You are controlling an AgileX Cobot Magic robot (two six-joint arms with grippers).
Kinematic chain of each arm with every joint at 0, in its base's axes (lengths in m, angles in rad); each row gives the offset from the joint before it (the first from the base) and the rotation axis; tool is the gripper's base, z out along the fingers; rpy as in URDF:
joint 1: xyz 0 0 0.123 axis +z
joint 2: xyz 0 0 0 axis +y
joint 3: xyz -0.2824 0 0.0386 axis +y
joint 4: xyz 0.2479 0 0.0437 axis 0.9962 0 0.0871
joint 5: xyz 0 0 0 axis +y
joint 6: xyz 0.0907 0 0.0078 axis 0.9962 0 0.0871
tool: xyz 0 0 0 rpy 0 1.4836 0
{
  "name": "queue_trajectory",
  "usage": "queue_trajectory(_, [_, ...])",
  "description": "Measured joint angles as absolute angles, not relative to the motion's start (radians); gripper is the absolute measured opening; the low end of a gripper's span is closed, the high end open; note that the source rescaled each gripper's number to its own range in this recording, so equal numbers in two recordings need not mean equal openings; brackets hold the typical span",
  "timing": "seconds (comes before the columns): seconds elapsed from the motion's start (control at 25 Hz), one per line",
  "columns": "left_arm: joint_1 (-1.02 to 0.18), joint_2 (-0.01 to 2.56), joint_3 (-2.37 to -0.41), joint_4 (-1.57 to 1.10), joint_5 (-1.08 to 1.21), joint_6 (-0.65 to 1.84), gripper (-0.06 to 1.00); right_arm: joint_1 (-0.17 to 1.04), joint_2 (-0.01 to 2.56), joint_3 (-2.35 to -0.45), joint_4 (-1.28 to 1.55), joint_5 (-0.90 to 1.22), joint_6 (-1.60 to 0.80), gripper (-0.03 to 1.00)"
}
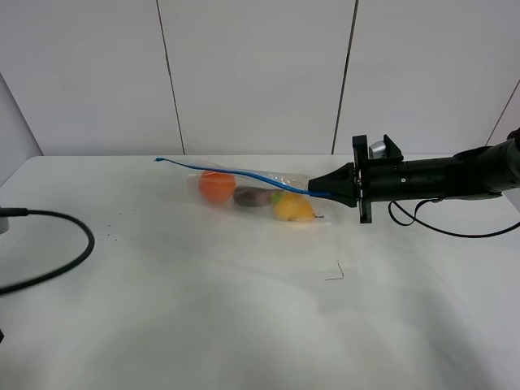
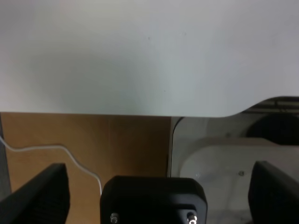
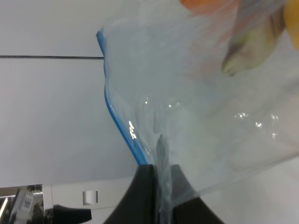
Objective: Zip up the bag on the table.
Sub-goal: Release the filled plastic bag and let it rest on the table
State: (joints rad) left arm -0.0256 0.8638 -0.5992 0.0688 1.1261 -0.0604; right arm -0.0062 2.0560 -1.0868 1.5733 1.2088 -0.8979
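A black cable (image 1: 57, 244) lies on the table (image 1: 244, 309), well apart from the bag (image 1: 252, 191). The right gripper (image 1: 318, 188) pinches the bag's blue strip (image 3: 119, 121). Only the left wrist view shows the left gripper (image 2: 154, 186), spread wide

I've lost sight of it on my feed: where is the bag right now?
In the exterior high view the bag lies on the table just right of centre toward the far edge, its blue zipper end pinched in the right tool.

Pale panelled wall (image 1: 260, 73), perhaps brown wooden floor (image 2: 88, 140) below.
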Motion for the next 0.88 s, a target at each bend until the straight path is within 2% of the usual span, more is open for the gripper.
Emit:
queue_trajectory(0.16, [-0.026, 0.679, -0.505, 0.069, 1.074, -0.061, 0.8, -0.006, 2.056, -1.087, 1.573, 1.209, -0.898, 0.0])
queue_trajectory(0.4, [-0.026, 0.482, -0.5, 0.069, 1.049, -0.061, 0.8, -0.006, 2.056, -1.087, 1.573, 1.209, -0.898, 0.0])
queue_trajectory(0.88, [-0.026, 0.382, -0.499, 0.073, 1.049, -0.061, 0.8, -0.006, 2.056, -1.087, 1.573, 1.209, -0.898, 0.0])
